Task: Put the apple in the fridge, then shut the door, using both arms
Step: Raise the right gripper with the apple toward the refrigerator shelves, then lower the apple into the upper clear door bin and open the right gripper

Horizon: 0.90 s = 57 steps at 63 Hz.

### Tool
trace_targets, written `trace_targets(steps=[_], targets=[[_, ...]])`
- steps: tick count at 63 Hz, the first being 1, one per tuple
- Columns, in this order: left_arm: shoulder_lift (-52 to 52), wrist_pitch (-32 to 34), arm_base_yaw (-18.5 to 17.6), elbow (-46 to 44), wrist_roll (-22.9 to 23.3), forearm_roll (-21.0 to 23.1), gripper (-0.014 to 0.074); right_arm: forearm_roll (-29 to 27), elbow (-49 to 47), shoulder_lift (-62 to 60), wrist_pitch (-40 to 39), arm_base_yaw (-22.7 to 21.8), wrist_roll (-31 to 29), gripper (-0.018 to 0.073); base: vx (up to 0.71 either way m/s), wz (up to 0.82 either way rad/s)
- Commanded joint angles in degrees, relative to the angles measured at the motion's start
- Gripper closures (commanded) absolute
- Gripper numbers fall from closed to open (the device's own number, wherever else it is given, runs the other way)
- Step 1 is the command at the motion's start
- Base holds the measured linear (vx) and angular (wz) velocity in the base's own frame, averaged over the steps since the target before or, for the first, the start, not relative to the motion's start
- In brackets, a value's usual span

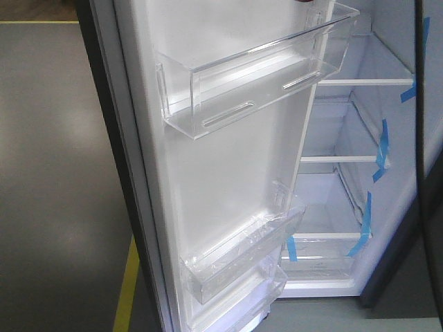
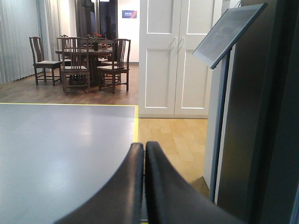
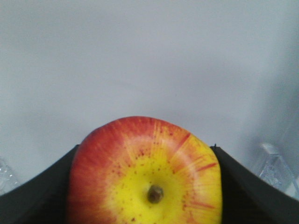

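Observation:
The apple [image 3: 145, 177], red with a yellow patch round its stem, fills the bottom of the right wrist view. My right gripper [image 3: 145, 145] is shut on it, one black finger on each side, facing a plain white surface. In the front view the door [image 1: 228, 173] stands open, showing its white lining and clear bins [image 1: 249, 76]. Behind it is the fridge [image 1: 332, 200], white inside, with blue tape on its shelves. My left gripper [image 2: 144, 145] is shut on nothing, low beside a dark grey upright face [image 2: 261, 116]. Neither gripper shows in the front view.
A grey floor with a yellow line [image 1: 127, 283] lies left of the door. The left wrist view shows a dining table with chairs [image 2: 88, 60], white double doors [image 2: 175, 56] and a slanted dark panel on a pole [image 2: 229, 32]. A dark upright edge [image 1: 430, 173] runs down the right.

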State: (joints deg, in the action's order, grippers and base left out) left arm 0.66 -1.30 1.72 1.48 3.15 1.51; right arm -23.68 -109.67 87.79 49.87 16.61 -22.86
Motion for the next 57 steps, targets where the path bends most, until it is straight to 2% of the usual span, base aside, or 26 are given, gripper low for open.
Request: trace_targets(steps=[1, 29, 36, 50, 57], targets=[[0.86, 4.18, -0.39, 1.22, 0.29, 0.14, 0.0603, -1.07, -3.65, 0.95, -4.13, 0.06, 0.25, 0.0201, 0.0, 0.0], [0.86, 4.18, -0.39, 1.22, 0.29, 0.14, 0.0603, -0.66, -4.43, 8.51, -4.22, 0.06, 0.27, 0.0195, 0.0, 0.0], [0.86, 4.18, -0.39, 1.22, 0.29, 0.14, 0.0603, -0.53, -4.43, 9.1, -3.83, 0.06, 0.32, 0.0151, 0.0, 0.0], [0.86, 4.18, -0.39, 1.22, 0.29, 0.14, 0.0603, -0.64, -4.43, 9.28, -3.2, 0.06, 0.51, -0.0001, 0.0, 0.0], [0.86, 4.18, -0.39, 1.22, 0.29, 0.14, 0.0603, -0.71, -4.43, 8.41, -2.97, 0.06, 0.46, -0.0034, 0.0, 0.0]])
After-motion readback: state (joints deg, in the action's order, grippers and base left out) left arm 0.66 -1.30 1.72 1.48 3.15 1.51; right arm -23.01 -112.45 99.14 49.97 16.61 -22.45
